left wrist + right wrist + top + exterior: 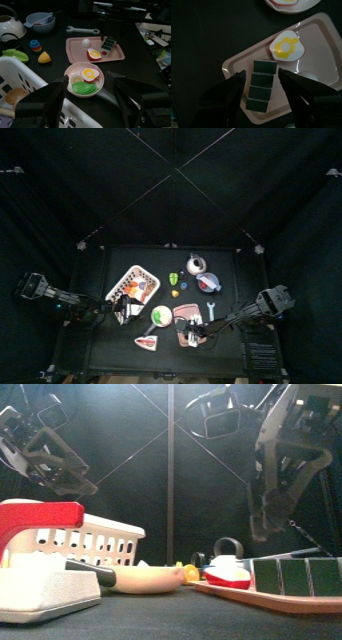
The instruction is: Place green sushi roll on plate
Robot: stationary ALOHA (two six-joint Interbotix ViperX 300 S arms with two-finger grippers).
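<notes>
The green sushi roll (260, 85) is a row of dark green blocks lying on a pink tray (314, 62). It also shows in the front view (294, 574) and the left wrist view (111, 44). My right gripper (261, 74) is open, low over the tray, with one jaw on each side of the roll. The plate (70, 75) is pale pink, holds a fried egg (89, 74) and a green leaf (83, 88), and lies next to the tray. My left gripper (87, 95) is open and empty above the basket's near end, left of the plate.
A white basket (19, 85) stands left of the plate. A bowl (39, 21) and a kettle (8, 25) lie behind the tray, a wrench right of it. An egg-topped piece (286, 46) shares the tray. A red and white block (34, 569) sits at the front left.
</notes>
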